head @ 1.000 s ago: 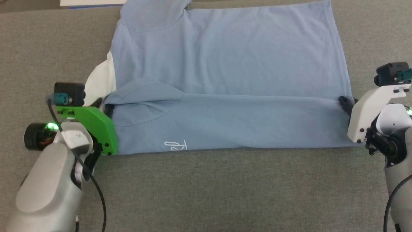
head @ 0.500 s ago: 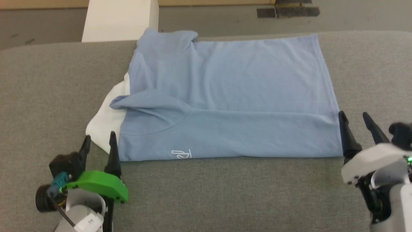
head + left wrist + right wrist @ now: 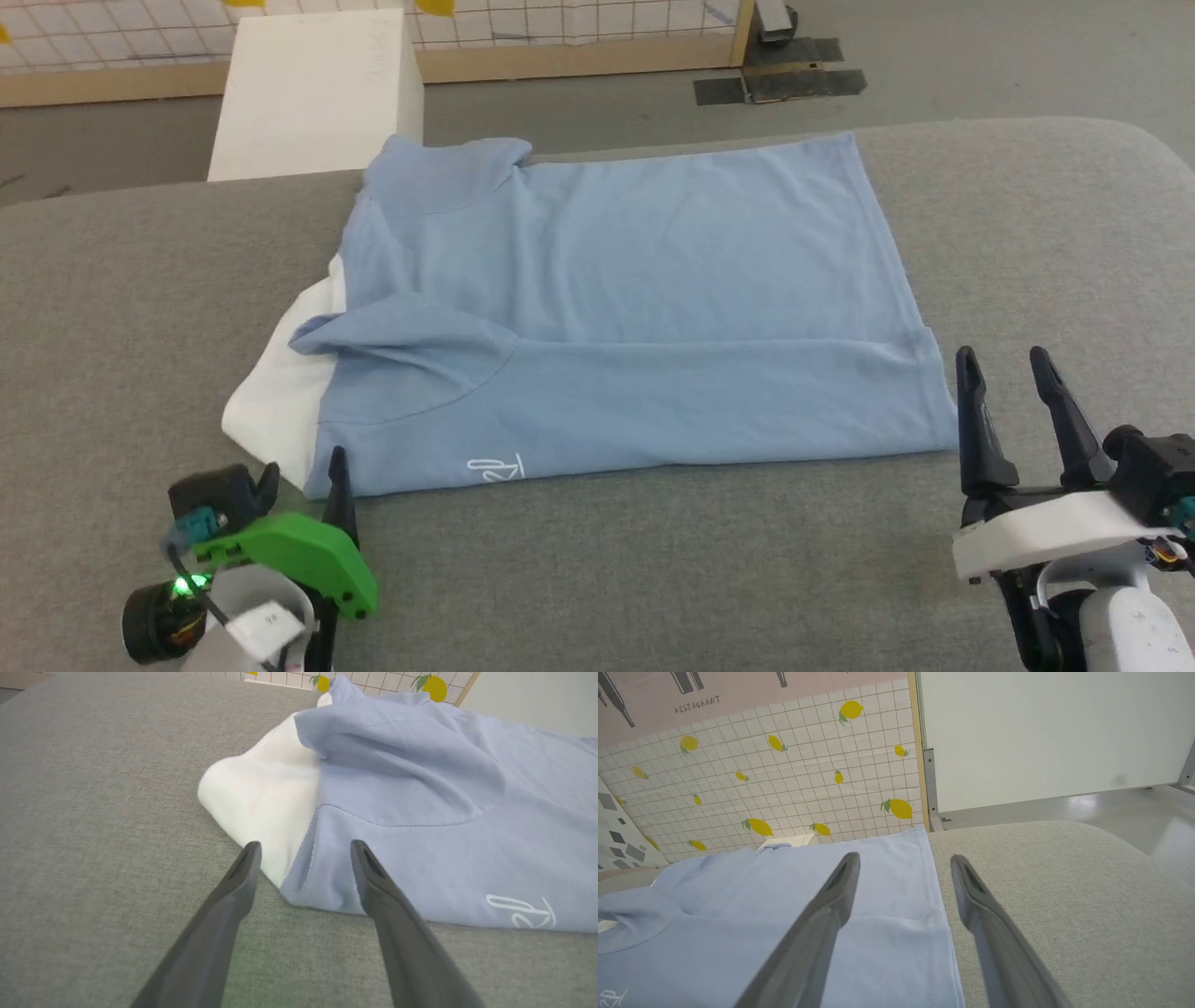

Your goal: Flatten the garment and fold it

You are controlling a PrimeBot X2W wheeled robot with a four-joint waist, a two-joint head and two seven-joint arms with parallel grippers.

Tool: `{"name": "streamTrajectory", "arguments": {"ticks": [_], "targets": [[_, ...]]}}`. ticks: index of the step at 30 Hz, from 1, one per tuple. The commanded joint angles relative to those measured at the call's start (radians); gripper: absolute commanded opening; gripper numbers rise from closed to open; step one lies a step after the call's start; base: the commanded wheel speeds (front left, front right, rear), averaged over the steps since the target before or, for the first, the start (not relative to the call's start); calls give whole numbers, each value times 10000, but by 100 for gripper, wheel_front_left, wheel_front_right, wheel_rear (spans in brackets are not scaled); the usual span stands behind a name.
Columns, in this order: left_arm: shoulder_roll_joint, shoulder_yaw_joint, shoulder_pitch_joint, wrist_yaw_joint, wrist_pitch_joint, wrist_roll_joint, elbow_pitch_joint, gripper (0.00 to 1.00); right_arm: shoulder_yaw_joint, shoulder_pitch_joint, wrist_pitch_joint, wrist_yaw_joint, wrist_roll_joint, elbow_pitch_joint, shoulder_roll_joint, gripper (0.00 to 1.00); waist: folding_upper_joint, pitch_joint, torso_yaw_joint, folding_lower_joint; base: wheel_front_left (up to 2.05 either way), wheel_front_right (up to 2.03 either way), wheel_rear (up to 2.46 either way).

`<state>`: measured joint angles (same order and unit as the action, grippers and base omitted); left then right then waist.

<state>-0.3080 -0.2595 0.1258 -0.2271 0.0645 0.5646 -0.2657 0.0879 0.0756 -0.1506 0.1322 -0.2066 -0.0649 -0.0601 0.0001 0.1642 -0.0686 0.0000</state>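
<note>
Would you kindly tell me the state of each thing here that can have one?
T-shirt: flat on the grey surface, near edge folded over, white inside showing at the left end.
Left gripper: open, holding nothing.
Right gripper: open, holding nothing.

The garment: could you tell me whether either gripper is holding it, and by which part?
Nothing is held: the left gripper and right gripper stand open by the garment.

The left gripper (image 3: 303,462) has two long, dark, tapering fingers on a bright green shell (image 3: 294,557), with a teal connector (image 3: 193,525) and a glowing green light (image 3: 179,586). The right gripper (image 3: 1001,357) has a white shell (image 3: 1046,537).
</note>
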Motion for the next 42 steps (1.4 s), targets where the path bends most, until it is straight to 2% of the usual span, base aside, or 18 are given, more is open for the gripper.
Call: {"name": "streamTrajectory", "arguments": {"ticks": [1,8,11,13,15,21,25,27,34,40,41,42], "targets": [[40,120,303,-178,-159,137,-133,100,-48,-101,-80,-15,65,36,33,100,-1,71,-158,0,0,0,0],[13,488,831,-1187,-1903,609,-846,100,-228,17,-72,-15,127,108,73,100,-1,250,-559,0,0,0,0],[-89,522,842,-1401,-2780,854,-1028,100,-274,40,-54,-15,106,114,83,100,-1,292,-677,0,0,0,0],[-124,421,777,-1359,-3380,1032,-1026,98,-285,42,-24,-15,72,97,88,100,-1,304,-717,0,0,0,0],[-146,385,717,-1254,-3681,1189,-815,0,-313,42,7,-15,37,80,91,100,-1,321,-735,0,0,0,0],[-290,314,642,-1086,-3561,1139,-330,0,-221,139,205,-15,70,-31,95,100,-1,384,-591,0,0,0,0],[-284,256,668,-989,-3386,1099,-212,0,-3,487,942,-15,107,-473,97,100,-1,425,-447,0,0,0,0],[-269,191,694,-942,-3342,1069,-169,0,195,745,1698,-15,149,-852,97,100,-1,451,-362,0,0,0,0],[-184,-59,914,-658,-3162,996,-167,0,929,2016,5355,-15,320,-2340,98,100,-1,603,-37,0,0,0,0],[-89,-259,1108,-516,-3061,927,-128,0,1398,2733,8427,-15,881,-2896,98,100,-1,794,223,0,0,0,0],[-80,-284,1139,-489,-3030,916,-130,0,1424,2809,8949,-15,912,-2899,98,81,-1,820,265,0,0,0,0],[-81,-302,1161,-467,-2983,895,-131,0,1443,2860,9268,-15,951,-2849,98,35,-1,832,291,0,0,0,0]]}}
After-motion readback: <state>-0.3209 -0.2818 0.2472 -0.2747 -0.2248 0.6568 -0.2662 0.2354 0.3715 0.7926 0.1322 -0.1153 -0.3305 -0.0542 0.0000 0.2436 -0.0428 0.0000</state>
